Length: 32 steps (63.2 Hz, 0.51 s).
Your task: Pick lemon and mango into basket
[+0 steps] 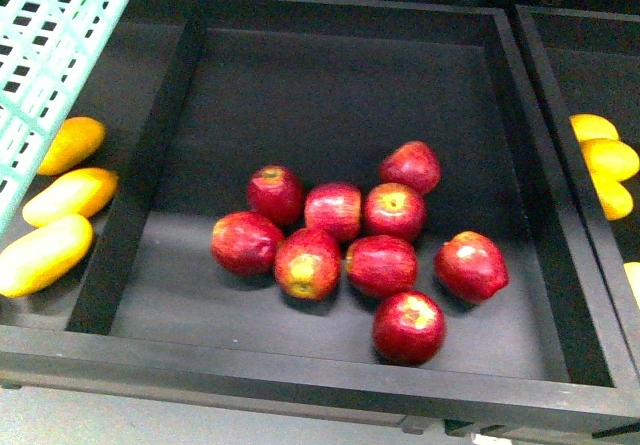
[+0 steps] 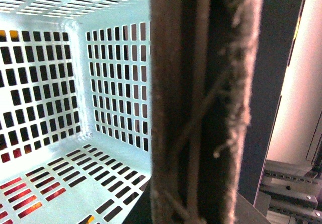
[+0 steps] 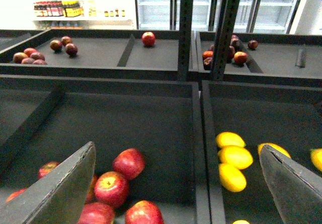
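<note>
The pale teal basket (image 1: 50,55) hangs at the upper left of the front view, over the left bin. My left gripper is shut on its brown ribbed handle (image 2: 201,103), which fills the left wrist view in front of the basket's slotted inside (image 2: 60,83); the fingers themselves are hidden. Two long yellow mangoes (image 1: 70,193) (image 1: 45,255) lie in the left bin under the basket. Small yellow lemons (image 1: 610,159) lie in the right bin. My right gripper (image 3: 176,194) is open above the divider between apples and lemons (image 3: 235,156), holding nothing.
Several red apples (image 1: 335,240) sit clustered in the middle black bin (image 1: 300,365). A rounder orange fruit (image 1: 70,143) lies partly under the basket. Raised black dividers (image 3: 200,148) separate the bins. Farther shelves hold more dark red fruit (image 3: 35,55).
</note>
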Tool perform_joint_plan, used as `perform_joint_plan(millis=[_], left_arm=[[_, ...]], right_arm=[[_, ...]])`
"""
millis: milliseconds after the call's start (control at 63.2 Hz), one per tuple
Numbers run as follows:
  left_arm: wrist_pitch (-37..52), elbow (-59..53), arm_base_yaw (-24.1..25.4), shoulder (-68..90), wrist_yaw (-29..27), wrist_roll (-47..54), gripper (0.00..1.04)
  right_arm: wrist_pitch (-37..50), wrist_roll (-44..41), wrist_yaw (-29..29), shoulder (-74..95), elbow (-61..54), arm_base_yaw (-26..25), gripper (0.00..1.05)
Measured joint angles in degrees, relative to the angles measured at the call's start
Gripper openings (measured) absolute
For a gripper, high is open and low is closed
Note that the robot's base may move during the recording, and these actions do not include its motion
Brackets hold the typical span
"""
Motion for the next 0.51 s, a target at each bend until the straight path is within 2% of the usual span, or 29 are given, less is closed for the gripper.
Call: perform_joint_plan(millis=[111, 142, 190, 237, 285, 396, 506], left_arm=[[-0.02, 0.00, 0.09, -0.15, 0.44, 0.55, 0.05], [-3.08, 1.05, 0.09, 0.52, 2.23, 3.21, 0.05], [-17.00, 7.43, -1.90, 4.74, 4.70, 16.35, 0.05], [-20.68, 9.03, -4.72, 6.91, 4.46, 25.77, 0.05], [-20.13, 9.33, -8.44, 9.66, 3.13, 33.07, 0.05], [-15.15, 10.43, -13.42, 15.78, -2.97, 36.65, 0.05], [-12.24, 13.00, -19.34, 22.18, -2.40, 35.71, 0.05]], right_arm=[[0.00, 0.02, 0.09, 0.07, -0.02, 0.00, 0.96], [0.00, 0.02, 0.20, 0.07, -0.02, 0.00, 0.96], [0.00, 0.02, 0.35, 0.07, -0.02, 0.00, 0.96], [0.00, 0.02, 0.37, 0.07, -0.02, 0.00, 0.96], [0.00, 0.02, 0.37, 0.07, -0.02, 0.00, 0.96], [0.00, 0.02, 0.44, 0.07, -0.02, 0.00, 0.96], [0.00, 0.02, 0.42, 0.07, -0.02, 0.00, 0.96]])
